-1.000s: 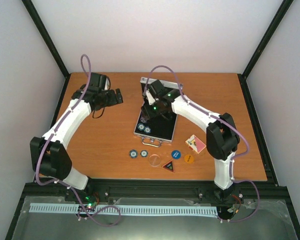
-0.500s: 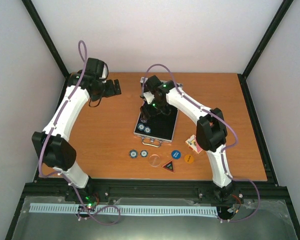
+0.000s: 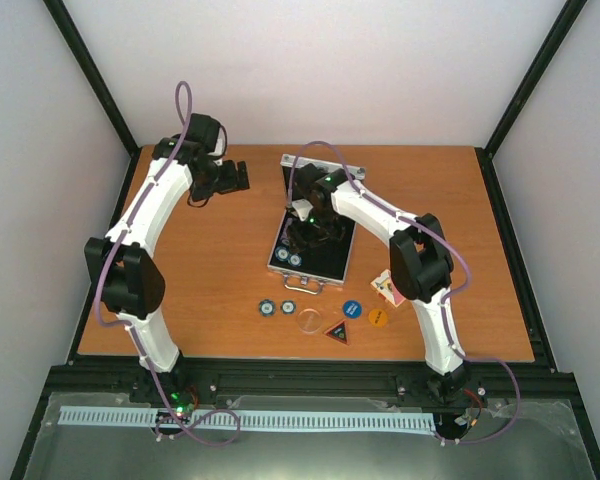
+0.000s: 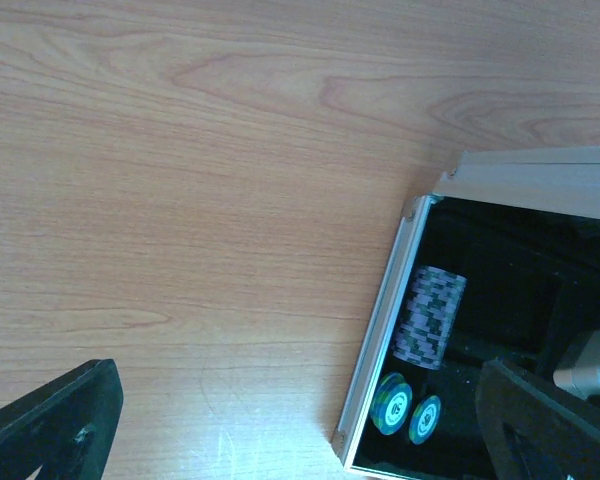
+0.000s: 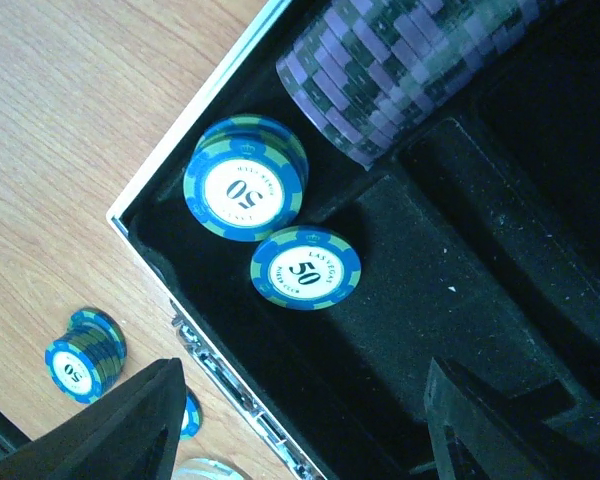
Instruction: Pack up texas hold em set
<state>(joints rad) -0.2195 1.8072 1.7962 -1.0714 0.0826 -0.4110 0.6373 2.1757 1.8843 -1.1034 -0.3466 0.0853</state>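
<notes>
Since a second ago, both arms have shifted. The left arm has moved only a little, and its left tool (image 4: 298,400) now sits beside the far left end of the case (image 3: 332,262). The right arm has folded in closer, so its right tool (image 5: 305,400) hangs directly over the case's black lining.

I see the left tool spread wide with nothing between its fingers (image 4: 50,425), only bare wood and the case's near corner below. The right tool is parted about halfway and holds nothing.

The case lies open near the middle of the bench, lid raised at the far end and handle (image 3: 298,288) facing me. Along its left wall lies a purple-grey chip stack (image 5: 410,60) on its side. Two blue-green chips (image 5: 245,190) marked 50 sit just nearer, one of them on a short stack and close to the purple-grey stack.

More of the set is still outside, on the bench in front of the case:
- two small blue chip piles (image 3: 267,308)
- a clear round button (image 3: 309,321)
- a triangular button (image 3: 337,331)
- a blue round button (image 3: 352,309)
- an orange round button (image 3: 378,317)

A red-backed card deck (image 3: 390,287) lies to the right, by the right arm's elbow.
</notes>
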